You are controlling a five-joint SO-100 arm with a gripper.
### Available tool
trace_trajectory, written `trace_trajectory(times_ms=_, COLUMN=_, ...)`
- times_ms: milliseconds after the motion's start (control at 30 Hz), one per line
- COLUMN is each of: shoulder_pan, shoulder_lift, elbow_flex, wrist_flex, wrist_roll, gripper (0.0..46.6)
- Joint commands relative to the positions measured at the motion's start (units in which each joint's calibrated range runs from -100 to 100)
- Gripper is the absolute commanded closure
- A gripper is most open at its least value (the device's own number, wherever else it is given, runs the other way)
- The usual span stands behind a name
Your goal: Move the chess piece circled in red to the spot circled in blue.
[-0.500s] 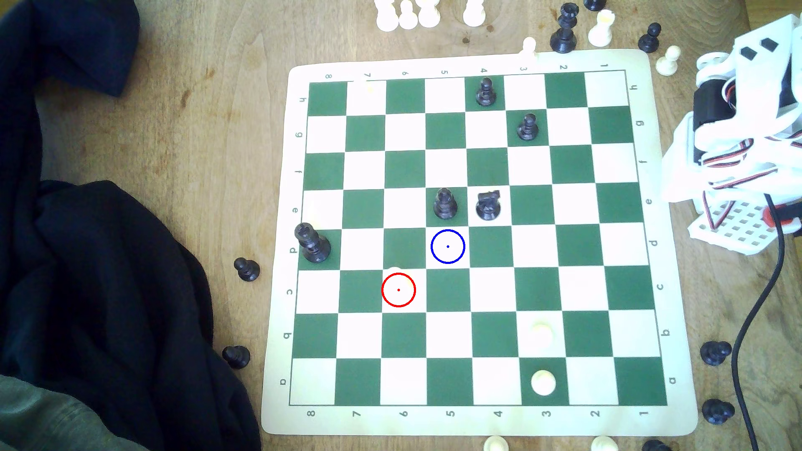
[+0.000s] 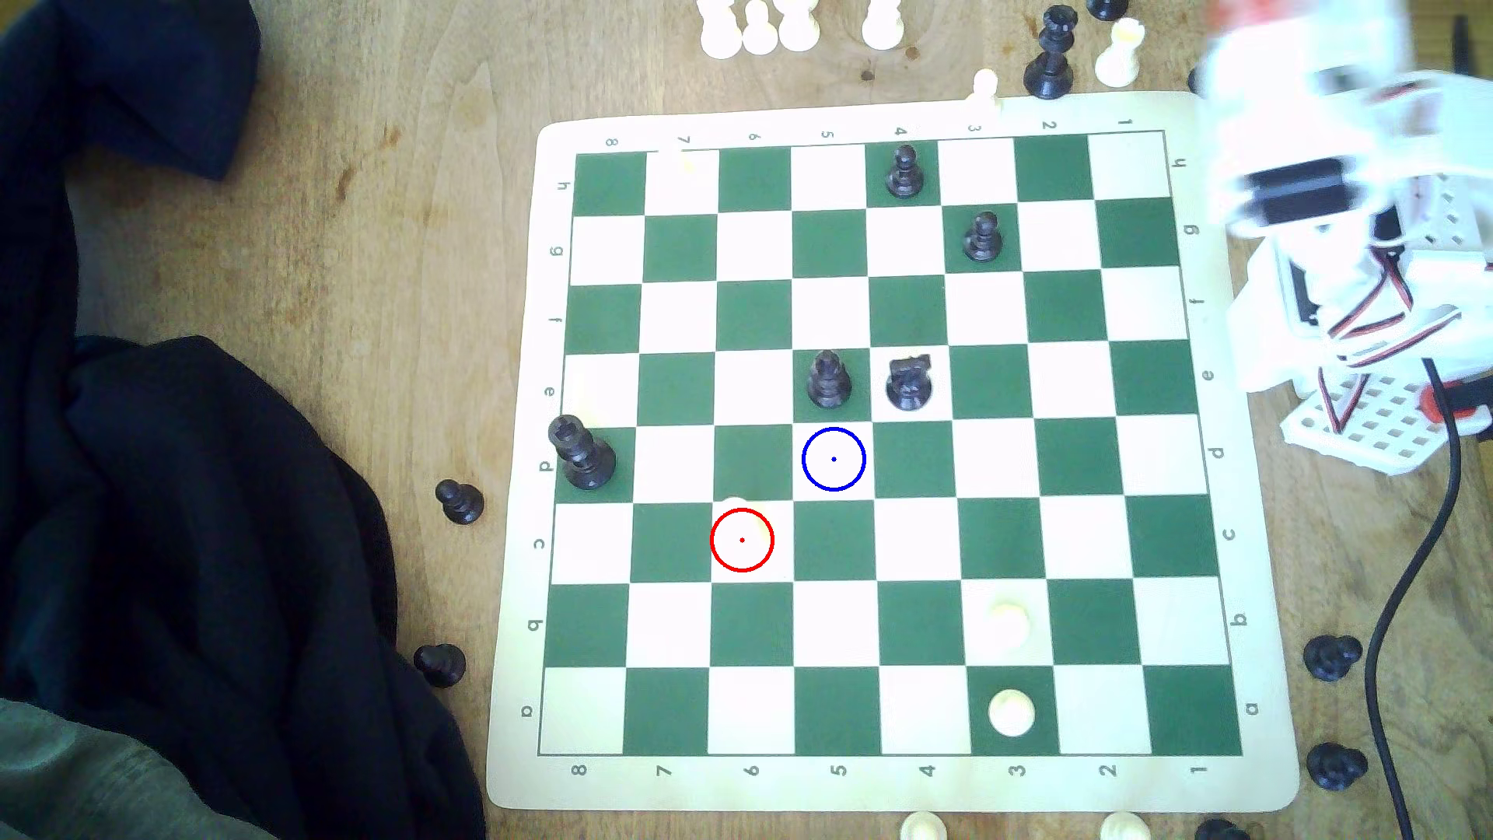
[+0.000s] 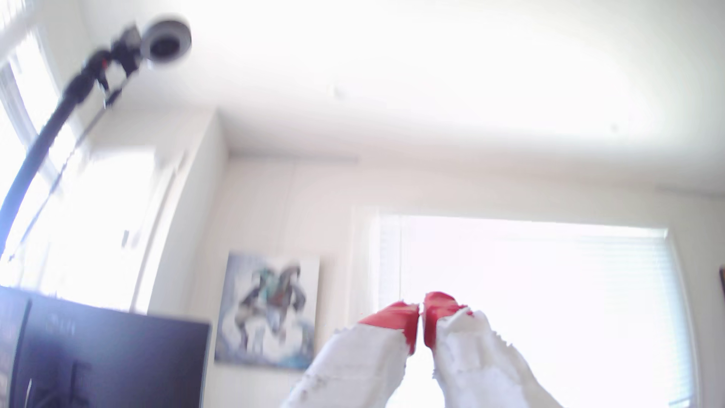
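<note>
The chess piece [image 2: 736, 517] is a washed-out cream shape on the white square ringed in red, nearly blending into it, on the green-and-white board [image 2: 517, 452]. The spot [image 2: 834, 459] is the blue-ringed white square, one row up and one column toward the exterior view's right, with nothing on it. My arm [image 2: 1309, 161] is a white blur past the board's upper right corner, far from both. In the wrist view my gripper [image 3: 420, 310] points up at a room wall and ceiling. Its red-tipped fingers [image 3: 396, 317] are pressed together with nothing between them.
Two black pieces [image 2: 828, 380] [image 2: 909, 384] stand just above the spot. Another black piece [image 2: 580, 452] is at the board's left edge, and two black pawns [image 2: 904, 171] are near the top. White pieces [image 2: 1010, 622] [image 2: 1011, 712] sit low right. Dark cloth [image 2: 202, 525] covers the left; a black cable [image 2: 1406, 581] runs down the right.
My arm has swung up toward the exterior view's top right corner and is now motion-blurred. No piece on the board has moved.
</note>
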Motion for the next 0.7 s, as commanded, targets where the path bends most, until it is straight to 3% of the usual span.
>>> trace_trajectory(times_ms=0, shoulder_pan=-1.1, shoulder_lift=-0.1, elbow_flex=-6.1, wrist_flex=25.1, wrist_roll=0.1, gripper=46.4)
trace_trajectory(times_ms=167, shoulder_pan=-4.2, shoulder_lift=2.4, elbow_flex=-17.5, wrist_flex=49.2, wrist_roll=0.1, gripper=46.4)
trace_trajectory(times_ms=333, shoulder_pan=-7.9, shoulder_lift=22.7, elbow_flex=-32.5, wrist_flex=66.3, wrist_roll=-0.3, gripper=45.9)
trace_trajectory(times_ms=467, shoulder_pan=-9.7, shoulder_lift=31.7, elbow_flex=-36.7, wrist_flex=67.1, wrist_roll=-0.4, gripper=44.8)
trace_trajectory(times_ms=667, shoulder_pan=-9.8, shoulder_lift=48.7, elbow_flex=-44.1, wrist_flex=66.3, wrist_roll=-0.5, gripper=37.7)
